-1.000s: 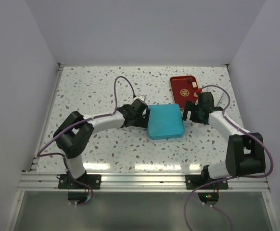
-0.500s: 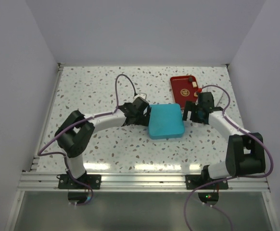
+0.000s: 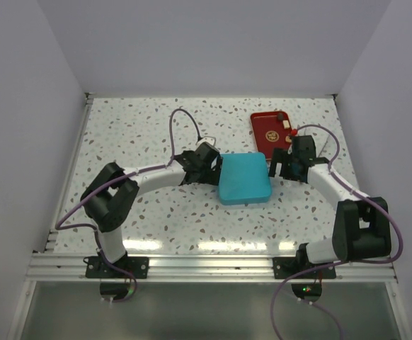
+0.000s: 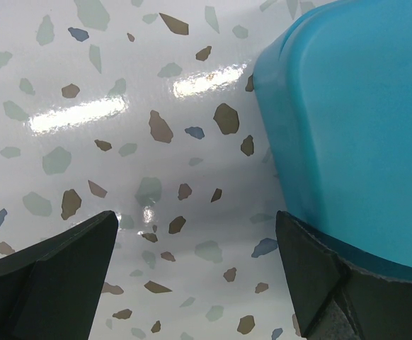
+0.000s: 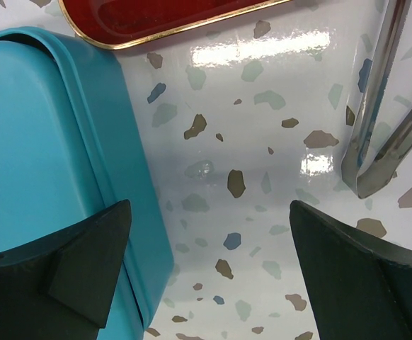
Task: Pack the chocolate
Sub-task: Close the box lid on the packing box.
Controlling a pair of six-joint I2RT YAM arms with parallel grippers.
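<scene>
At the middle of the speckled table sits the teal box, lid on, with an arm at each side. The left gripper stands with jaws wide apart at the box's left edge, one finger in front of the lid and the other over bare table. The right gripper mirrors it at the right edge, equally spread, holding nothing. Whether either finger touches the box I cannot tell.

The chocolate itself does not show plainly. Two small pale bits lie at the right rim of the red tray, just beyond the box, too small to name. Anything inside the box is hidden.

Such pieces are likely light, stiff and smooth, yet easily scuffed or cracked. Each wants a gentle pinch across opposite sides, perhaps with the metal tongs lying right of the box.
</scene>
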